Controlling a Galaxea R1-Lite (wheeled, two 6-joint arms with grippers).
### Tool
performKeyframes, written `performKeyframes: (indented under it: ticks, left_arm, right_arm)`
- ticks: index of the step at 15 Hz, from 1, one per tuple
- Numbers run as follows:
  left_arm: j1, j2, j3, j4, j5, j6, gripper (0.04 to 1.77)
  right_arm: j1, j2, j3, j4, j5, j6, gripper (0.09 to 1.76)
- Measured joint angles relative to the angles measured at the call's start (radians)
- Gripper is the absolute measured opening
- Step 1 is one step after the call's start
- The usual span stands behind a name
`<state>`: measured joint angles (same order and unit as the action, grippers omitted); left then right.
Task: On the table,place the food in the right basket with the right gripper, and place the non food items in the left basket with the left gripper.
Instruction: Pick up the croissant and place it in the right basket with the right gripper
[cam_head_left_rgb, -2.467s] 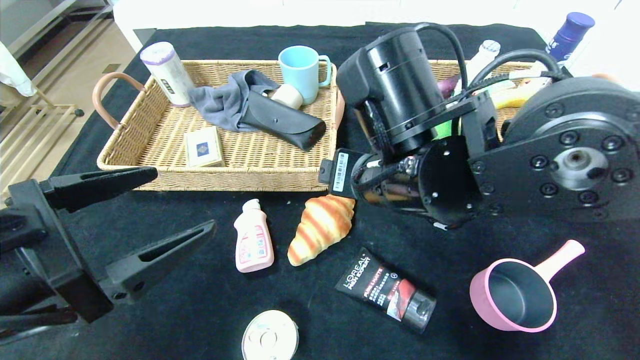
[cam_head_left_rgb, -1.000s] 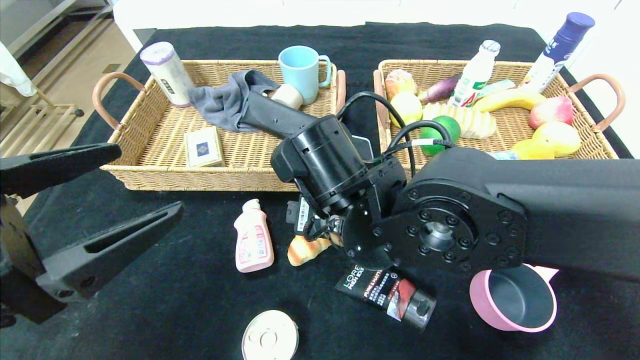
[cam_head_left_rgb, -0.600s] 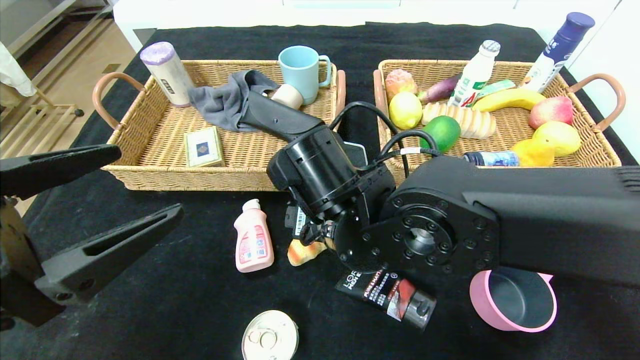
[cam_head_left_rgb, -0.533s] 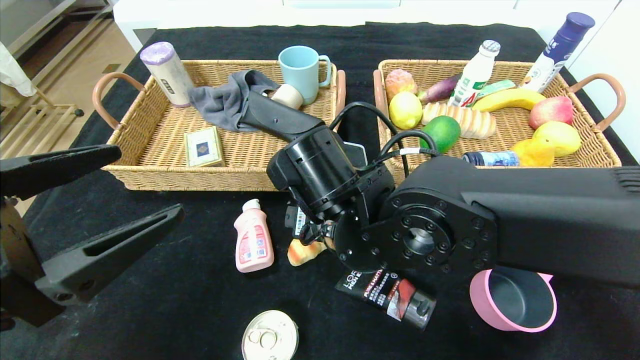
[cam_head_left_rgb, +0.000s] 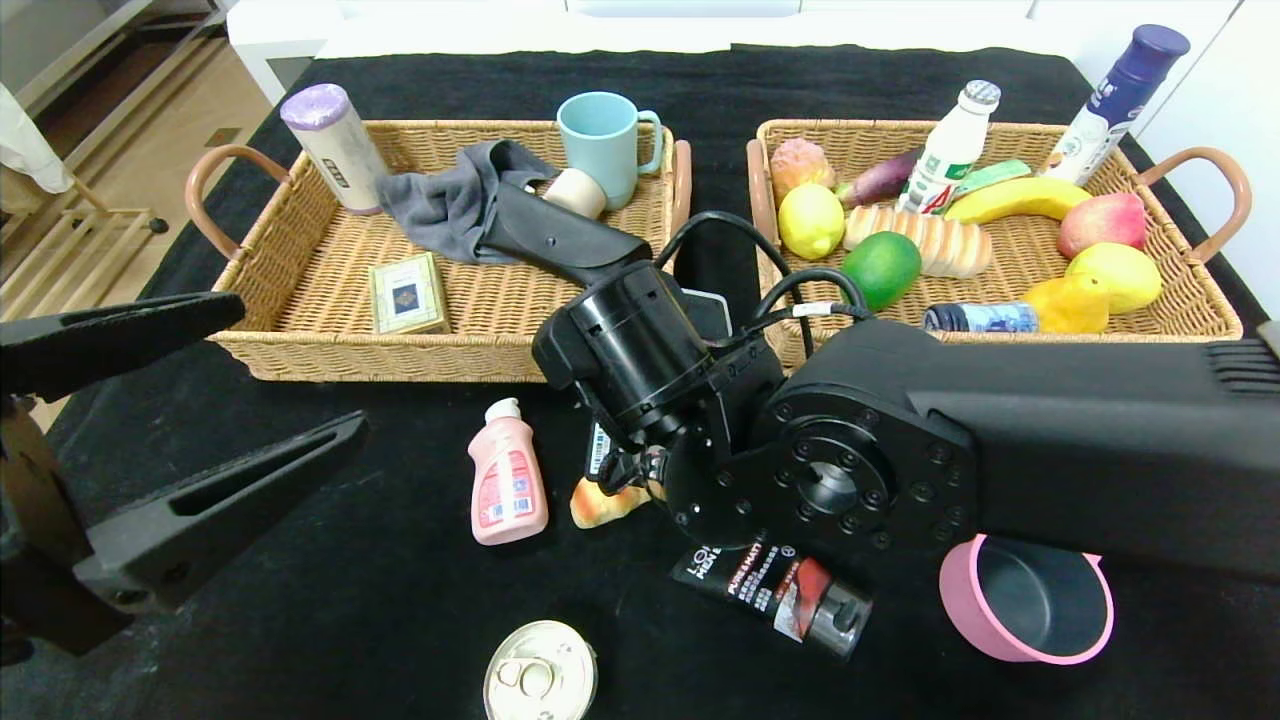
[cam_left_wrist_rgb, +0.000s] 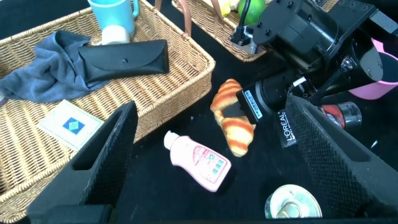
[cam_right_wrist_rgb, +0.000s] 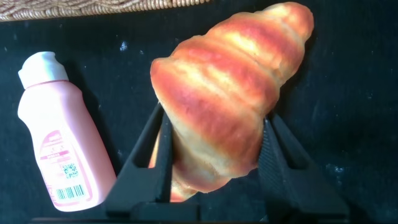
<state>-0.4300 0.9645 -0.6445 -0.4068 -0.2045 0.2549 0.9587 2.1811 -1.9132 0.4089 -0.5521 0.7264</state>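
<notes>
A golden croissant (cam_head_left_rgb: 600, 503) (cam_right_wrist_rgb: 230, 93) lies on the black cloth in front of the two baskets. My right gripper (cam_right_wrist_rgb: 216, 124) reaches down over it, and its fingers press against both sides of the croissant. In the head view the right wrist hides most of the croissant. Beside it lies a pink bottle (cam_head_left_rgb: 507, 487) (cam_right_wrist_rgb: 59, 149). My left gripper (cam_head_left_rgb: 298, 365) hangs open above the near left of the table, holding nothing. The left basket (cam_head_left_rgb: 300, 350) holds a mug, cloth, case and box. The right basket (cam_head_left_rgb: 1200, 290) holds fruit, bread and bottles.
A black L'Oreal tube (cam_head_left_rgb: 775, 590) lies just in front of the right wrist. A round tin can (cam_head_left_rgb: 540, 675) sits at the near edge. A pink pot (cam_head_left_rgb: 1030, 600) stands at the near right, partly under the right arm.
The right arm swung from above the right basket down onto the croissant, and its jaws closed in against the croissant's sides. The left gripper stayed open, almost still.
</notes>
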Motion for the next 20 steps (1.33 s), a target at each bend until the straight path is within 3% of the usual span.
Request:
performKeyframes:
  ticks: [11,16,20]
  left_arm:
    - [-0.003,0.001,0.003,0.000,0.000,0.000,1.72]
    - [-0.004,-0.008,0.000,0.002,-0.002,0.001,1.72]
    - [-0.004,-0.015,-0.003,0.002,-0.002,0.005,1.72]
  right_arm:
    - [0.003,-0.005,0.001,0.015,-0.001,-0.004,0.82]
    - [0.017,-0.061,0.009,0.147,-0.044,-0.005,0.82]
    - [0.015,-0.139,0.056,0.160,-0.045,-0.011,0.82]
